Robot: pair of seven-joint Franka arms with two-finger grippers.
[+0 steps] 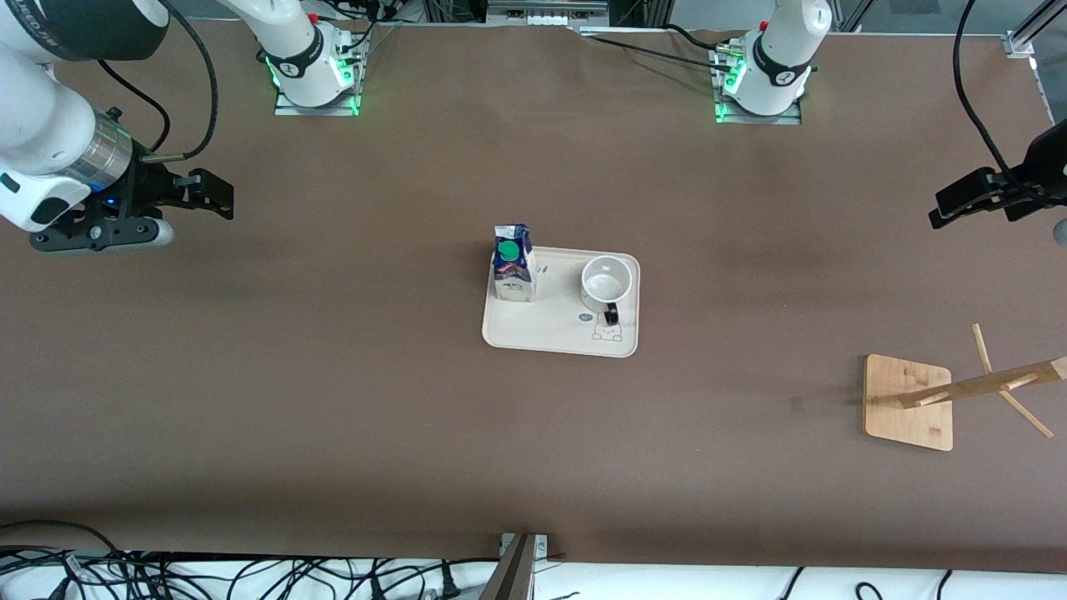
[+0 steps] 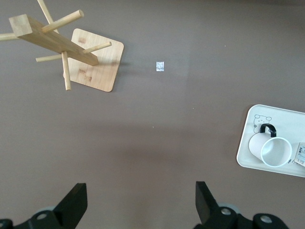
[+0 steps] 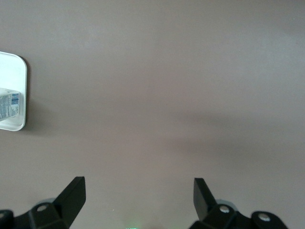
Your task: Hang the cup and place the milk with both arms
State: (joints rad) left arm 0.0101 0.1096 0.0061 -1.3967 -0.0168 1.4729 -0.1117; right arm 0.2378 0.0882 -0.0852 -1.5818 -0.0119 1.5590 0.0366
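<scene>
Bamboo rack (image 1: 909, 402) leans its thin pegs toward the left arm's end; the glossy cup (image 1: 606, 282) could slip off one. Cup and waxy milk (image 1: 513, 263) share the smooth tray (image 1: 552, 333). Left gripper (image 1: 971, 200) and right gripper (image 1: 204, 193) hover wide, empty (a tall carton tips easily).

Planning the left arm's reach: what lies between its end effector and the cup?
Only bare table between left end effector and cup, per the left wrist view.
</scene>
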